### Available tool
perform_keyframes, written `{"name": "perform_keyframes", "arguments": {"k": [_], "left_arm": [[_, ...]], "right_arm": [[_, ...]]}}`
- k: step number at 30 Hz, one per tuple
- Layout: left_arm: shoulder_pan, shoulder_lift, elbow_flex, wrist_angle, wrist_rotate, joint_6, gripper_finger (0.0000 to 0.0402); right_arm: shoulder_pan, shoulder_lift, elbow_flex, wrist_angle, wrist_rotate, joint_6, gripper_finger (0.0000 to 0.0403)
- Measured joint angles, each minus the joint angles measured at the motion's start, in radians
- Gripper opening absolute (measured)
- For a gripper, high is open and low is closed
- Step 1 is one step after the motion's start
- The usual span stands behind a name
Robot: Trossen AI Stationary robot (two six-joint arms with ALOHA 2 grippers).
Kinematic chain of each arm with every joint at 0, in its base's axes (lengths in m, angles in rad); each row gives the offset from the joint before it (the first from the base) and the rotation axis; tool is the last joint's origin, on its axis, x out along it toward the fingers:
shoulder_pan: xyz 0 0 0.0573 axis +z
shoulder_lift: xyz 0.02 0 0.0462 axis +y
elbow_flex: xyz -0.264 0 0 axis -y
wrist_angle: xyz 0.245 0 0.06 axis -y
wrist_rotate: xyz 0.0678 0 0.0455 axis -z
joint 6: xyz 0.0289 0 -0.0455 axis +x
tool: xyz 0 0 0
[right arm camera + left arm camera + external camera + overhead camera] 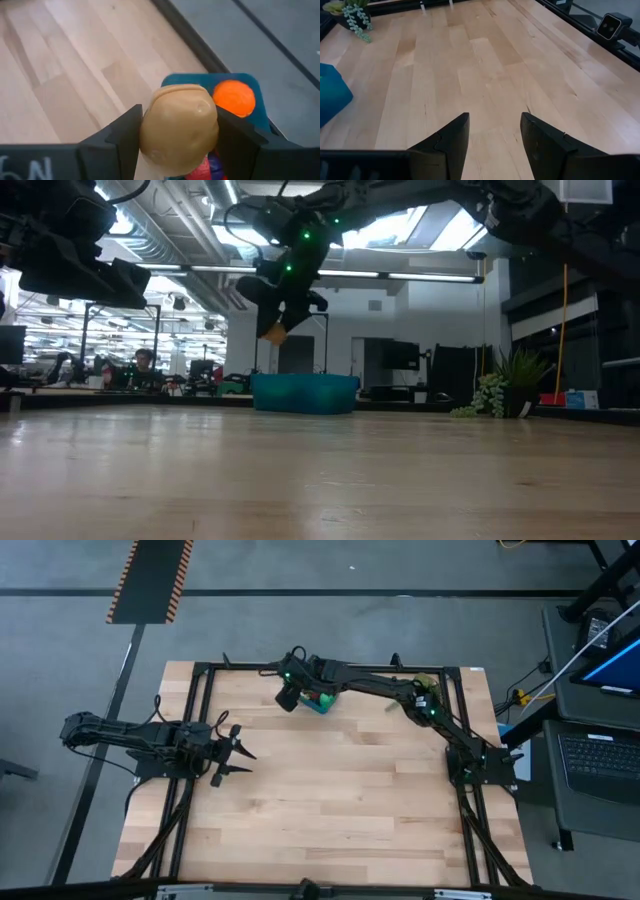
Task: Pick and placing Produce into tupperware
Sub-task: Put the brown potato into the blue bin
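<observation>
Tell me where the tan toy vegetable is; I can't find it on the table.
The tan vegetable is clamped in the right gripper, held in the air at the table's far edge, right by the blue tupperware.

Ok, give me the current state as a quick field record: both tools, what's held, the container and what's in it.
right tool: raised over the near edge of the tupperware, at the table's far side
held item: tan toy produce piece, clamped between the right tool's fingers
tupperware contents: orange round fruit; red and purple pieces partly hidden below the held item
left tool: open, empty, waiting over bare wood at the table's left side
other: plant sprig on the table, outside the container
</observation>
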Motion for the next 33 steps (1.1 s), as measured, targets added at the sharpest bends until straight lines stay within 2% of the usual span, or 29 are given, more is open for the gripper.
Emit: {"name": "perform_keyframes", "arguments": {"k": [3, 8, 12, 18, 24, 33], "left_arm": [[0.0, 0.0, 0.0, 0.0, 0.0, 0.0, 0.017], [0.0, 0.0, 0.0, 0.0, 0.0, 0.0, 0.017], [0.0, 0.0, 0.0, 0.0, 0.0, -0.005, 0.017], [0.0, 0.0, 0.0, 0.0, 0.0, -0.026, 0.017], [0.0, 0.0, 0.0, 0.0, 0.0, -0.031, 0.017], [0.0, 0.0, 0.0, 0.005, -0.022, -0.034, 0.017]], "right_arm": [[-0.02, -0.003, 0.0, -0.034, -0.064, -0.032, 0.0209], [-0.045, -0.015, 0.0, -0.154, -0.071, -0.057, 0.0209], [-0.054, -0.015, 0.0, -0.162, -0.076, -0.097, 0.0209], [-0.062, -0.016, 0.0, -0.18, -0.168, -0.173, 0.0209], [-0.07, -0.024, 0.007, -0.242, -0.184, -0.265, 0.0209], [-0.095, -0.074, 0.007, -0.267, -0.236, -0.302, 0.0209]]}}
